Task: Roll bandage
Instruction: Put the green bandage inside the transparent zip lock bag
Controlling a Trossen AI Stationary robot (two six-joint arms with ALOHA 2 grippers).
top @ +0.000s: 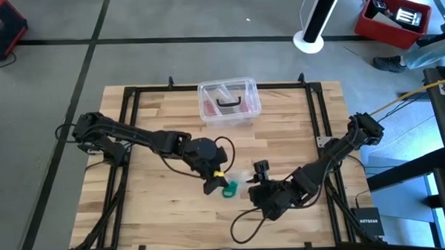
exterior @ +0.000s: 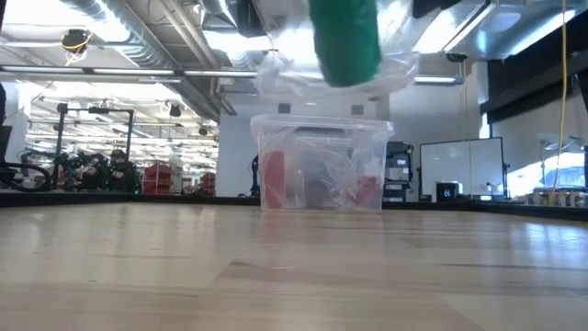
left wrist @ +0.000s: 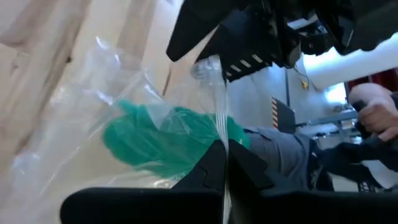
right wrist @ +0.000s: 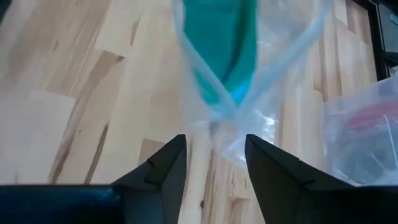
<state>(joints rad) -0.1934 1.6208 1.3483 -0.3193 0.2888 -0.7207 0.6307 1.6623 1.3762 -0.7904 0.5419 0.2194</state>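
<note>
pale wooden desk (top: 159, 216) fills the foreground; above its front middle the left tool (left wrist: 222, 163) is clamped on a clear plastic wrapper (right wrist: 273, 93) holding the green bandage (right wrist: 227, 43), lifted off the desk. right tool (right wrist: 214, 163) stands apart around the wrapper's end. farther back sits a clear box (top: 229, 102).

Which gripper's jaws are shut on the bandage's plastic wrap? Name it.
The left gripper: jaws pinched on the clear wrap around the bandage. The right gripper stands open.
</note>
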